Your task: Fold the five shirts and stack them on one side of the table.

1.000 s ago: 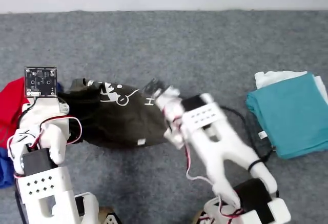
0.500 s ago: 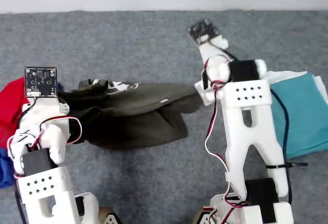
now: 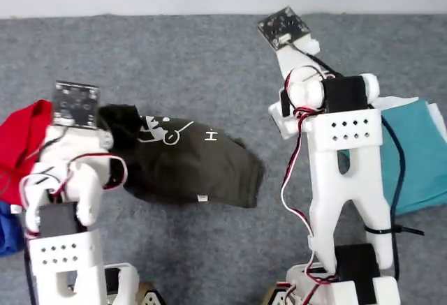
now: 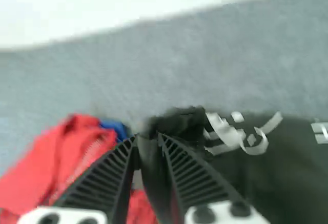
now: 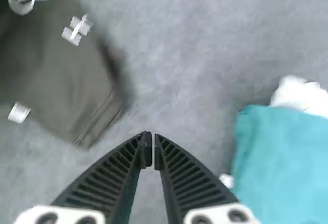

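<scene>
Shirt count on the grey table (image 3: pixel 209 61): five. Dark shirt (image 3: pixel 188 162) with white print lies crumpled mid-table between my two arms, one end bunched up toward my left arm. My left gripper (image 4: pixel 148 144) is clamped on that bunched end, with a fold of dark fabric pinched between the fingers (image 4: pixel 179 172). Red shirt (image 3: pixel 24 137) sits in a loose heap at the table's left edge, just beside my left arm and close to the gripped end of the dark shirt. Blue shirt (image 3: pixel 8 225) peeks out from under the red one at the near left; can't tell how it is folded. My right gripper (image 5: pixel 148 149) is pressed closed with nothing in it, held over bare table between the dark shirt and the teal shirt (image 3: pixel 412 158). Teal shirt is folded flat at the right side and lies on top of the white shirt (image 3: pixel 387 102), which shows as a strip at the far edge. In the high view my right arm covers part of the teal shirt. Dark shirt and the teal-and-white stack are well apart
</scene>
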`<state>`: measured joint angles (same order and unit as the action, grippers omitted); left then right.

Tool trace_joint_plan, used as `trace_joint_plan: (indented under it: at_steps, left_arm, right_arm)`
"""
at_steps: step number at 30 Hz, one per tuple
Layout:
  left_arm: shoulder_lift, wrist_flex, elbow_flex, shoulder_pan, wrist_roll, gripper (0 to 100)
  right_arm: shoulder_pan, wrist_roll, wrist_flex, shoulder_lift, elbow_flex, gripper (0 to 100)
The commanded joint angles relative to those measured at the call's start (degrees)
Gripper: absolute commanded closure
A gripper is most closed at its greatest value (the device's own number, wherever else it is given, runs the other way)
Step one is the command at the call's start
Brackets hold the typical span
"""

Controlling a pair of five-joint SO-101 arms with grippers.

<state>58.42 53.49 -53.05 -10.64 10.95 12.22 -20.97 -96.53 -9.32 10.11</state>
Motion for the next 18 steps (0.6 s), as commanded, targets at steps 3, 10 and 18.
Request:
trace_joint_plan:
  at_steps: [3, 10, 18]
  left_arm:
    - [1.0, -2.8, -7.3, 0.6, 0.1, 98]
    - [1.0, -5.1, -13.5, 0.6, 0.1, 95]
    - [1.1, -5.1, -14.5, 0.7, -0.2, 88]
  right_arm:
    - [12.4, -0.5, -0.5, -1.0, -16.1, 98.7]
    - [20.2, -0.4, 15.3, -1.0, -38.5, 85.6]
    - [20.5, -0.4, 21.1, -0.9, -42.7, 79.8]
